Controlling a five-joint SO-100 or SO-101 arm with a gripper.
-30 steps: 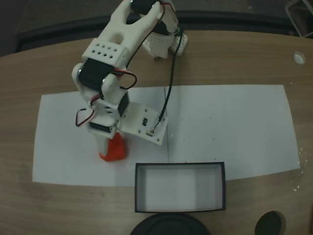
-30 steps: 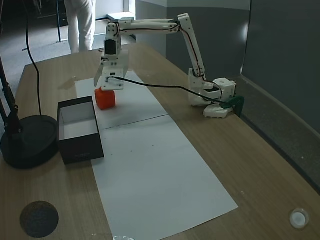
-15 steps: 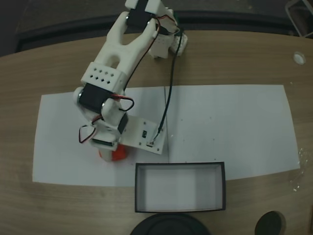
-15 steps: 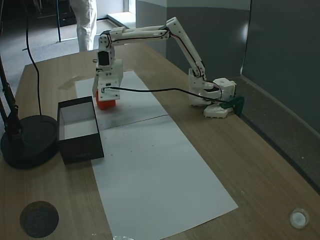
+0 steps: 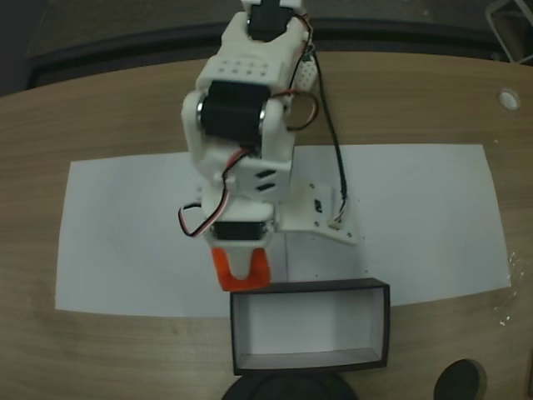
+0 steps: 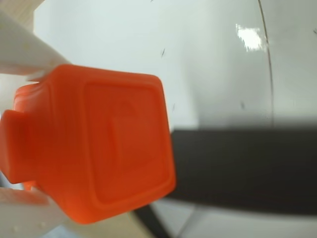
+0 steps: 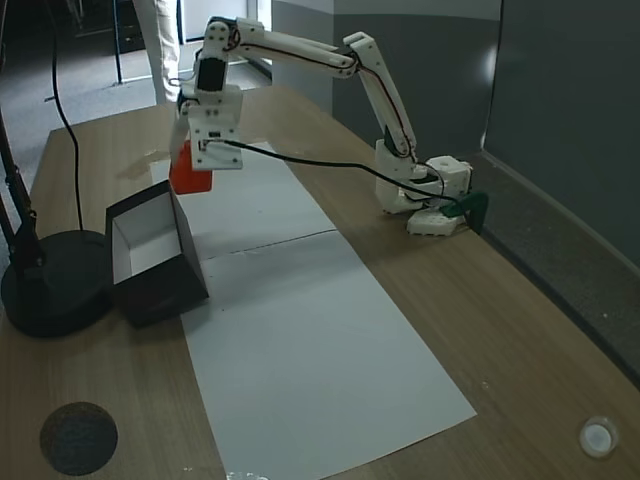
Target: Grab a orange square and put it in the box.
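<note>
The orange square (image 5: 240, 268) hangs in the air with my gripper (image 5: 241, 265) shut on it. In the overhead fixed view it sits just beyond the far left corner of the box (image 5: 310, 332), a black-walled tray with a white inside. From the side, the orange square (image 7: 188, 172) hangs in the gripper (image 7: 190, 168) above the far end of the box (image 7: 140, 250), which looks tipped. In the wrist view the orange square (image 6: 94, 153) fills the left side between white fingers (image 6: 22, 49), and the box wall (image 6: 237, 171) is a dark band behind it.
A long white paper sheet (image 5: 416, 217) covers the wooden table. A dark round stand base (image 7: 50, 290) lies against the box's outer side. A small dark disc (image 7: 78, 437) and a white round cap (image 7: 597, 437) sit near the table edges. A person's legs (image 7: 165, 40) stand beyond the table.
The gripper closed on the orange square, lifted it off the paper and carried it to the box's far corner. The box has shifted and looks tilted.
</note>
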